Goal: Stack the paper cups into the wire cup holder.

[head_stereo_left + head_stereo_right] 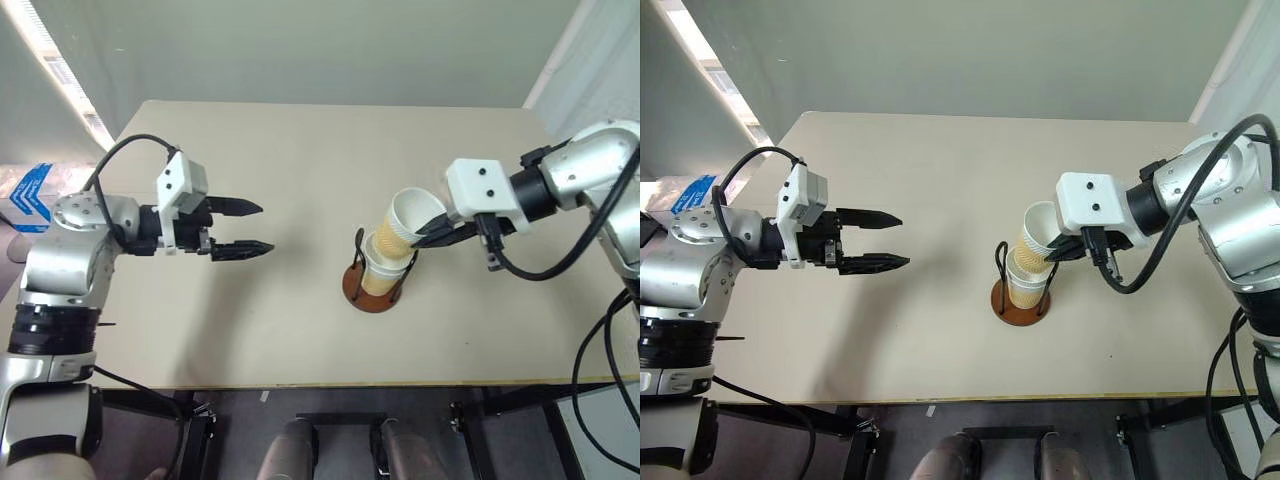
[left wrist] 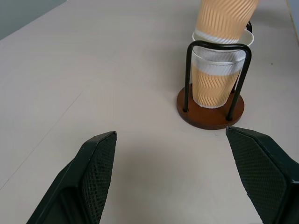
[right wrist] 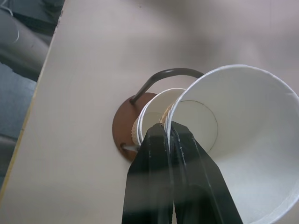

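My right claw [image 1: 425, 238] is closed on the wall of a paper cup [image 1: 405, 222]: one black finger is inside the cup and the other is outside, and the rim is pinched between them. This held cup is tilted, with its white mouth turned up and toward my right arm, and its lower end goes into the mouth of another cup [image 1: 380, 272] that stands upright in the wire cup holder [image 1: 376, 285]. From the left wrist view I see a white rim inside the standing cup, so there may be two cups nested there already, but I cannot tell for sure. The holder has a round reddish-brown base and thin black wire loops that rise around the standing cup. It stands on the pale bench [image 1: 300, 170], near the front edge and a little to my right of the middle. My left claw [image 1: 243, 228] is wide open and holds nothing. It hovers above the bench, well apart from the holder, and its fingers point toward the holder.
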